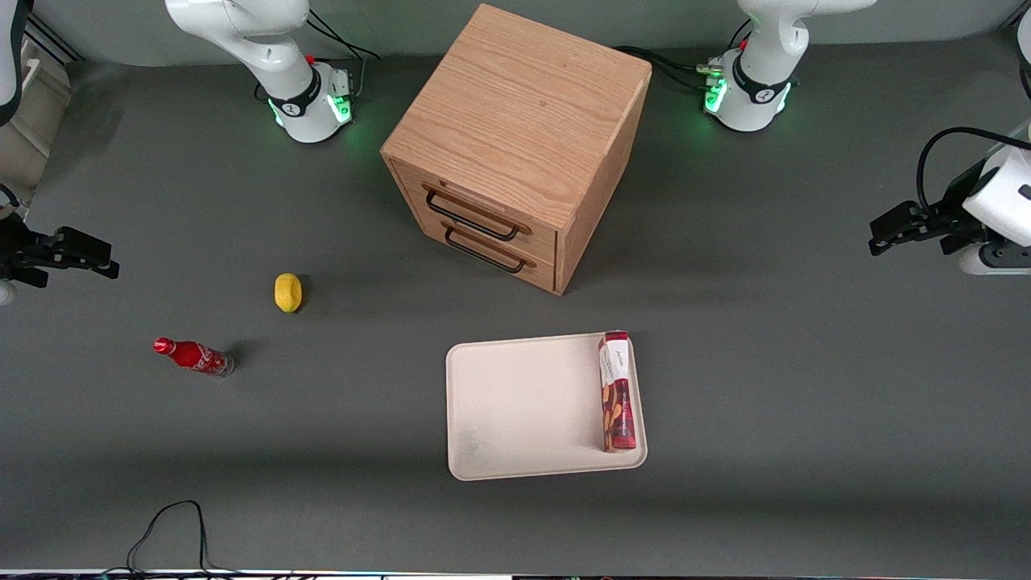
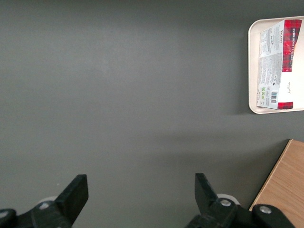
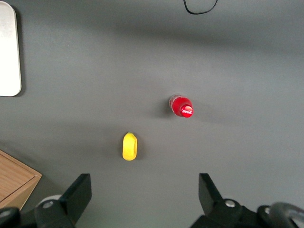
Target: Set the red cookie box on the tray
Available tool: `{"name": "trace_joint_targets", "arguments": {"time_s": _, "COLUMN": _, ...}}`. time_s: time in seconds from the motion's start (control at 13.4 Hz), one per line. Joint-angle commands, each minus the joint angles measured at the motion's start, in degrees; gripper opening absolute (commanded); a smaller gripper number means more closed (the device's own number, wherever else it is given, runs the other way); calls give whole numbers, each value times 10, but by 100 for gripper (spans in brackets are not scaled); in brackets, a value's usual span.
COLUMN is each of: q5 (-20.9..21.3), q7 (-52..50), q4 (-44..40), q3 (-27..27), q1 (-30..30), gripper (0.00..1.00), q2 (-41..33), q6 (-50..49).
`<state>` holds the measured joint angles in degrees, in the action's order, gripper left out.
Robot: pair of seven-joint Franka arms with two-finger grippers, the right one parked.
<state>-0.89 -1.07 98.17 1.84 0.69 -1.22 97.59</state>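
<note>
Your gripper (image 1: pixel 878 234) hangs spread wide and empty over bare table, well apart from the tray (image 1: pixel 515 403), toward the working arm's end. The red cookie box (image 1: pixel 617 391) lies flat inside the tray along its rim. Placement appears complete; you need only confirm the box rests settled and keep clear.
</note>
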Motion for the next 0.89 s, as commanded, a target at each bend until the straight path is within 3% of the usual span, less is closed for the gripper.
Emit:
{"name": "trace_joint_targets", "arguments": {"time_s": 0.0, "q5": 3, "q7": 14, "q4": -22, "q3": -11, "q1": -15, "gripper": 100, "q2": 4, "q6": -30}}
{"name": "trace_joint_targets", "arguments": {"time_s": 0.82, "q5": 4, "q7": 18, "q4": -22, "q3": -9, "q1": -12, "gripper": 100, "q2": -6, "q6": -38}}
